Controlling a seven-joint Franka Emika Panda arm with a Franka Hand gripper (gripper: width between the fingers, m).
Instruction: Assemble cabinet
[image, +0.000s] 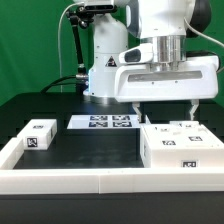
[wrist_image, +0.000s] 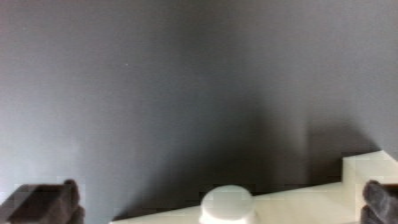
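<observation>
Jaws spread wide, empty, over boxy white plastic cabinet (image: 180, 148); blurred, seemingly rounded peg (wrist_image: 224, 203) on it.

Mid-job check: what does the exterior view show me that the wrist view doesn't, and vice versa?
Only the exterior view: the small tagged cube on its left, and the marker board in the middle. Only the wrist view: a close look at a rounded white stub on the cabinet edge, between the fingers. Both: the cabinet, the open gripper above it, and the dark table.
</observation>
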